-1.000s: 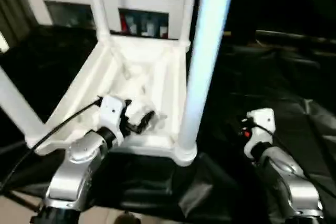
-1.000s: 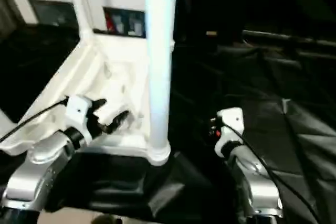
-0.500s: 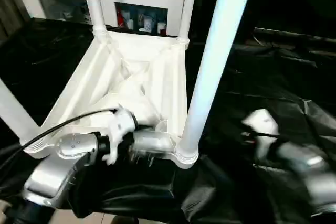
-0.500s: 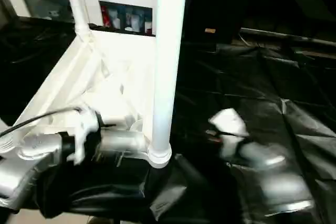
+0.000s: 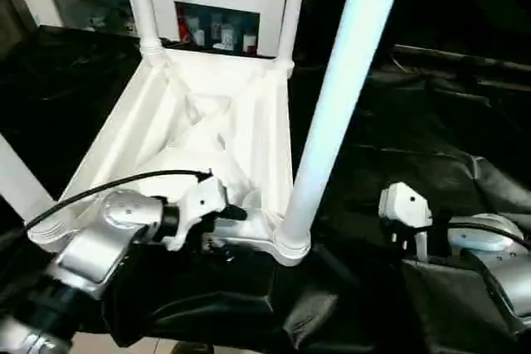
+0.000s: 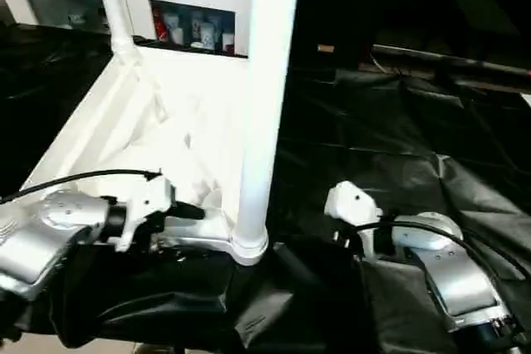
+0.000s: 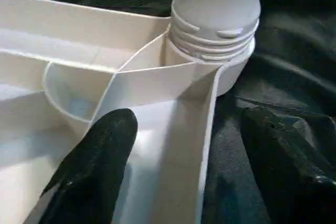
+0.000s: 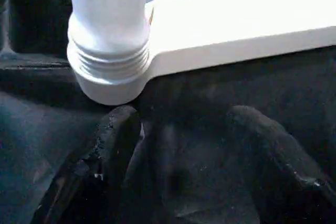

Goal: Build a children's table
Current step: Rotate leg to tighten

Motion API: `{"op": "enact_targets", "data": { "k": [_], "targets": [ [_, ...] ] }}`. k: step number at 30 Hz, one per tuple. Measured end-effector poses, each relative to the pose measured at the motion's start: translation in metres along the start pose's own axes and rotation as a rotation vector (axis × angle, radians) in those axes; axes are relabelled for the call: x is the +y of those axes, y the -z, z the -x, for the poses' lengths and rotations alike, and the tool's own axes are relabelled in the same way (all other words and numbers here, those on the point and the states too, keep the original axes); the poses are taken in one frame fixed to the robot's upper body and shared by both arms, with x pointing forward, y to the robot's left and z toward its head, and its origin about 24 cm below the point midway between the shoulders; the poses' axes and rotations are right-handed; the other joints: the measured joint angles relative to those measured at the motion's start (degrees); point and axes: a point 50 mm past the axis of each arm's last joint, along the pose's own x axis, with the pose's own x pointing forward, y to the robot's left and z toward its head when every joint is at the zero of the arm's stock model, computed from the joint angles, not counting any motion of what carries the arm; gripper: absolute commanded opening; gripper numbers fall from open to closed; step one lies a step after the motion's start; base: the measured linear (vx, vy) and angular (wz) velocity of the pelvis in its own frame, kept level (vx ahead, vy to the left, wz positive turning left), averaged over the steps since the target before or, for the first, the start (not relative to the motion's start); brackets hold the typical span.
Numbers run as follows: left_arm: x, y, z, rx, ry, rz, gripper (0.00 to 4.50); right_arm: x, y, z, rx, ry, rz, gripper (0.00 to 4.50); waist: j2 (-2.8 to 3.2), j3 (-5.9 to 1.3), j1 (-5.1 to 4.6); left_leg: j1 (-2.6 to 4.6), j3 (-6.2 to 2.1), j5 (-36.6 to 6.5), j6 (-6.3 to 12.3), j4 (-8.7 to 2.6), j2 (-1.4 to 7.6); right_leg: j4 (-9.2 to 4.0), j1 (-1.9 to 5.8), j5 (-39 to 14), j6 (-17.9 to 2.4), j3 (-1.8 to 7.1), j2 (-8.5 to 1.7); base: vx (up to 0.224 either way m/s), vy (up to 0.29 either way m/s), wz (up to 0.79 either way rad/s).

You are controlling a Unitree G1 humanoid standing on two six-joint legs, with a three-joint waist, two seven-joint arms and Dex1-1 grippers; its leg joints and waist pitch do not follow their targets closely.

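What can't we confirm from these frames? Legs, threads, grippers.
- Leg tops: the near leg and both far legs are cut off by the top edge of the eye views.
- Fourth leg: the left edge cuts it; its top is hidden.
- Thread seating: in the left wrist view the near leg's threads show above the socket; depth inside is hidden.
- Tabletop face: turned down onto the black sheet.

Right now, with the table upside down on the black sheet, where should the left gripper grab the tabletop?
Probably the near rim wall of the tabletop, beside the near-right leg's socket. The left gripper already straddles it from the near-left, and the thin upright wall fits between the jaws.
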Motion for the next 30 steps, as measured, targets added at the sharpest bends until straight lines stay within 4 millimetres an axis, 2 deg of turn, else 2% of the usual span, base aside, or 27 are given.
{"op": "enact_targets", "data": {
  "k": [7, 8, 12, 13, 22, 24, 28, 30],
  "targets": [
    [-0.001, 0.000, -0.001, 0.000, 0.027, 0.000, 2.74, 0.004, 0.000, 0.002, -0.002, -0.026, 0.000, 3.08, 0.01, 0.01, -0.02, 0.00, 0.03, 0.0, 0.05, 0.00, 0.01, -0.02, -0.01, 0.0, 0.0, 0.02, 0.00, 0.000, 0.000, 0.00],
    [-0.001, 0.000, 0.000, 0.003, 0.037, 0.007, 2.47, 0.005, -0.001, 0.002, -0.005, -0.033, 0.001, 3.08, 0.01, 0.01, -0.04, 0.00, 0.04, 0.0, 0.05, 0.00, 0.01, -0.02, -0.01, 0.0, 0.0, 0.02, 0.00, 0.000, 0.000, 0.00],
    [-0.001, -0.001, 0.000, 0.020, 0.084, 0.026, 2.26, 0.008, -0.003, 0.002, -0.020, -0.059, -0.006, 3.08, 0.12, 0.00, -0.06, 0.03, 0.04, 0.0, 0.04, 0.00, 0.01, 0.00, -0.01, 0.0, 0.0, 0.02, 0.00, 0.000, 0.000, 0.00],
    [-0.001, -0.001, 0.000, 0.027, 0.088, 0.028, 2.07, 0.008, -0.004, 0.002, -0.020, -0.062, -0.007, 3.08, 0.17, 0.01, -0.09, 0.03, 0.04, 0.0, 0.04, 0.00, 0.01, 0.00, -0.01, 0.0, 0.0, 0.03, 0.00, 0.000, 0.000, 0.00],
    [0.004, 0.003, 0.005, 0.069, 0.094, 0.043, 1.37, 0.012, -0.004, 0.003, -0.017, -0.072, -0.004, 3.08, 1.38, 0.00, -0.11, 0.06, 0.02, 0.0, 0.03, 0.00, 0.00, 0.03, 0.01, 0.0, -0.1, 0.04, 0.01, 0.000, 0.000, 0.00],
    [0.005, 0.004, 0.005, 0.077, 0.090, 0.044, 1.06, 0.012, -0.004, 0.002, -0.016, -0.074, -0.004, 3.08, 1.67, -0.10, -0.12, 0.06, 0.02, 0.0, 0.03, 0.00, -0.01, 0.02, 0.01, 0.0, -0.1, 0.05, 0.01, 0.000, 0.000, 0.00],
    [0.011, 0.006, 0.005, 0.107, 0.078, 0.028, 0.93, 0.012, -0.004, 0.002, -0.017, -0.072, -0.002, 3.08, 1.92, -0.22, -0.10, 0.06, 0.01, 0.0, 0.03, 0.00, -0.01, 0.04, 0.01, 0.0, -0.1, 0.04, 0.01, 0.000, 0.000, 0.00],
    [0.012, 0.007, 0.004, 0.111, 0.078, 0.022, 0.71, 0.011, -0.006, 0.000, -0.023, -0.071, 0.002, 3.08, 1.98, -0.26, -0.10, 0.08, 0.02, 0.0, 0.03, 0.01, -0.01, 0.03, 0.03, 0.1, -0.1, 0.05, 0.01, 0.000, 0.000, 0.00]
  ]
}}
